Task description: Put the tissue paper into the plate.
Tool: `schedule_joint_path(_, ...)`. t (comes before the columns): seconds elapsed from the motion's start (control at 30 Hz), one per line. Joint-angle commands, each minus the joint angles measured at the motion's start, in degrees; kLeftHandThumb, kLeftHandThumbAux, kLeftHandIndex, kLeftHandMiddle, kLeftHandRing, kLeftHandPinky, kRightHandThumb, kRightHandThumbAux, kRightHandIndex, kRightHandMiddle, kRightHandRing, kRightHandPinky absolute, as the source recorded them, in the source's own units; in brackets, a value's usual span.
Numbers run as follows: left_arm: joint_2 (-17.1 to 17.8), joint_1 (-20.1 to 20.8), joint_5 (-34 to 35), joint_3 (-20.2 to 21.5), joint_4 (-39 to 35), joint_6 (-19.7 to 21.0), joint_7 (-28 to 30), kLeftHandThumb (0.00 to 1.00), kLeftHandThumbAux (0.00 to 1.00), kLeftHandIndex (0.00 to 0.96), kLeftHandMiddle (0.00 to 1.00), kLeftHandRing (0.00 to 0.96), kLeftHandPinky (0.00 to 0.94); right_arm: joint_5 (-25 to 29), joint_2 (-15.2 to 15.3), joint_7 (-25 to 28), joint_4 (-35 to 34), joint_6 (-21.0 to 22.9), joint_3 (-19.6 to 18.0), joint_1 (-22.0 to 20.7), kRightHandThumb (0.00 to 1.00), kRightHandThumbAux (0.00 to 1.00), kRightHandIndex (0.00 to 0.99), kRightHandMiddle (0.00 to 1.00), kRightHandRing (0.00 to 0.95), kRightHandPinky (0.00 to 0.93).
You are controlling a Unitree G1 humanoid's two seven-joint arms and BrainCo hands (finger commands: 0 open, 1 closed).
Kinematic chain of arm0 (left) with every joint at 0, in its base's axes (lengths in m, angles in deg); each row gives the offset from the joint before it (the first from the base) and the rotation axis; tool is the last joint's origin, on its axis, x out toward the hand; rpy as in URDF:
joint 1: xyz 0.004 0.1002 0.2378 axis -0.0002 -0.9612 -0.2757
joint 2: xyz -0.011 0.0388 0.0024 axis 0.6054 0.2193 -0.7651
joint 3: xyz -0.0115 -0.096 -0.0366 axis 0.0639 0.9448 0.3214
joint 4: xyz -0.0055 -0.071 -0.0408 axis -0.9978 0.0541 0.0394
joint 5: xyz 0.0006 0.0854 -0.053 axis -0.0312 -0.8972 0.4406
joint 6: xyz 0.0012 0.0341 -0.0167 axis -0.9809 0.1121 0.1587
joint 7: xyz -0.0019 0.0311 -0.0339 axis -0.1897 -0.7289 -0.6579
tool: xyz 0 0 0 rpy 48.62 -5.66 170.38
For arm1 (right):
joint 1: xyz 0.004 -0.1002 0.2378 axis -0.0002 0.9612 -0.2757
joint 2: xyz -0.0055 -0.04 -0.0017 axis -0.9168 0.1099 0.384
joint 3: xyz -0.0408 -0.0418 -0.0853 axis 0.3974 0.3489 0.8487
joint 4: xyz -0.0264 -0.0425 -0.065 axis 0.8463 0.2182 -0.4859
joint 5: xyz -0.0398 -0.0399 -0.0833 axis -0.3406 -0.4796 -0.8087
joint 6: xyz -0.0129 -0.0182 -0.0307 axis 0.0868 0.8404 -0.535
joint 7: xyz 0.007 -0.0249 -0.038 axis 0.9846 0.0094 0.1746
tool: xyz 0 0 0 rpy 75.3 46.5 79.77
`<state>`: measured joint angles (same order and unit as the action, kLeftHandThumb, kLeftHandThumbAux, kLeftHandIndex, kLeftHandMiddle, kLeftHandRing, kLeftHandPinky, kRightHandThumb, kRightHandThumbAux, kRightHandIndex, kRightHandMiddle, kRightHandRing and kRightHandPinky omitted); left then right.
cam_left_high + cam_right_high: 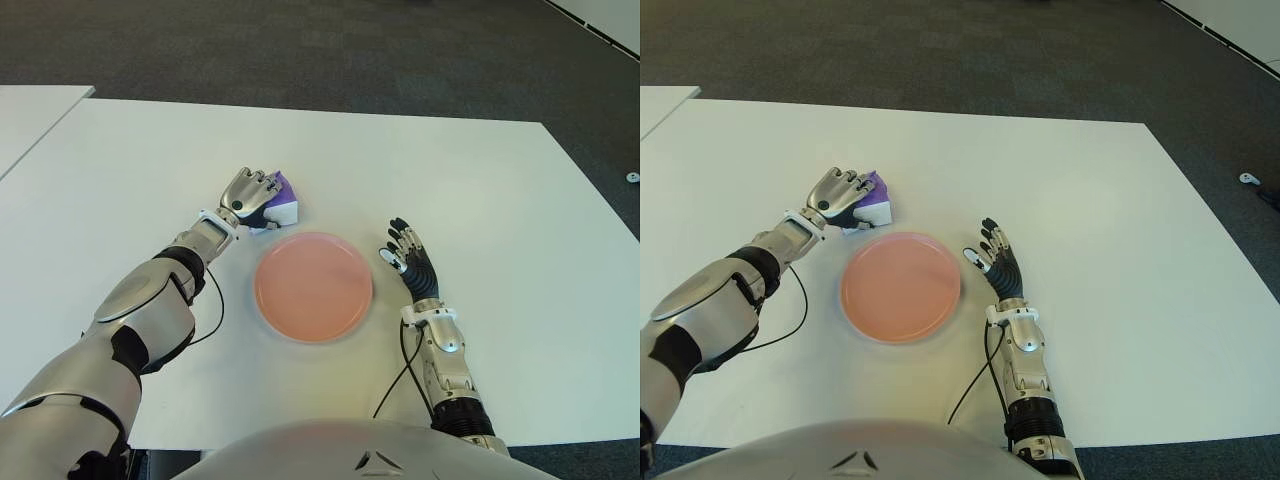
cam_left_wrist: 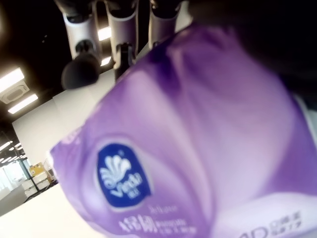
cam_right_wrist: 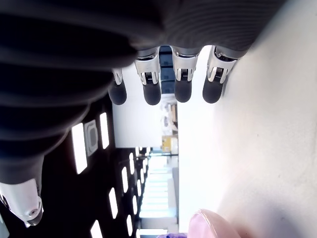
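A purple and white tissue pack (image 1: 283, 203) lies on the white table just beyond the upper left rim of the pink plate (image 1: 313, 287). My left hand (image 1: 248, 193) is over the pack with its fingers curled on it; the pack fills the left wrist view (image 2: 188, 148), close under the fingers (image 2: 81, 64). The plate holds nothing. My right hand (image 1: 408, 254) shows just right of the plate with fingers straight and nothing in them.
The white table (image 1: 500, 200) stretches wide around the plate. Another white table's corner (image 1: 30, 110) shows at the far left. Dark carpet lies beyond the far edge. Thin black cables (image 1: 213, 310) hang from both forearms.
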<state>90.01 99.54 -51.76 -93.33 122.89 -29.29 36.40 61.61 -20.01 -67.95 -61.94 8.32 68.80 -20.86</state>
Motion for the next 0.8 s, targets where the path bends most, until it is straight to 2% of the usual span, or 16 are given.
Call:
schedule_joint_path(0.03,-1.3,-6.5,-1.4,-1.3,2.5,-2.2,3.4,0.850,0.662,0.418,0.554,0.782,0.797,-0.3,-0.2,-0.3,5.4,4.8,0.2,6.0,0.000,0.585,0.000,0.000,0.000,0.000)
schedule_joint_path(0.13,-1.3,-5.0,-0.2,-0.2,2.2,-2.5,3.7,0.850,0.663,0.416,0.552,0.781,0.794,0.0,-0.3,-0.2,6.2,4.8,0.0,5.6,0.000,0.582,0.000,0.000,0.000,0.000)
schedule_joint_path(0.27,-0.6,-4.0,3.5,3.8,1.6,-3.9,3.6,0.847,0.664,0.416,0.551,0.766,0.757,0.1,-0.5,-0.5,7.4,4.4,-0.4,5.0,0.000,0.584,0.000,0.000,0.000,0.000)
schedule_joint_path(0.4,0.6,-2.3,7.2,8.1,0.8,-7.3,2.3,0.845,0.665,0.416,0.551,0.755,0.740,-0.1,-0.3,-0.4,8.3,4.1,-0.5,4.7,0.000,0.589,0.000,0.000,0.000,0.000)
schedule_joint_path(0.57,1.3,2.2,13.4,15.0,-0.6,-11.4,6.3,0.844,0.666,0.416,0.552,0.750,0.727,-0.1,-0.4,-0.1,8.5,3.2,-0.4,4.5,0.000,0.590,0.000,0.000,0.000,0.000)
schedule_joint_path(0.67,1.8,4.5,15.2,17.3,-1.8,-13.3,7.3,0.845,0.666,0.415,0.550,0.747,0.723,-0.2,-0.4,-0.1,8.4,3.0,-0.2,4.5,0.000,0.597,0.000,0.000,0.000,0.000)
schedule_joint_path(0.8,2.7,6.3,16.0,19.4,-4.2,-17.7,4.7,0.845,0.666,0.413,0.547,0.751,0.739,-0.3,-0.2,0.1,8.7,2.2,-0.1,4.4,0.000,0.608,0.000,0.000,0.000,0.000)
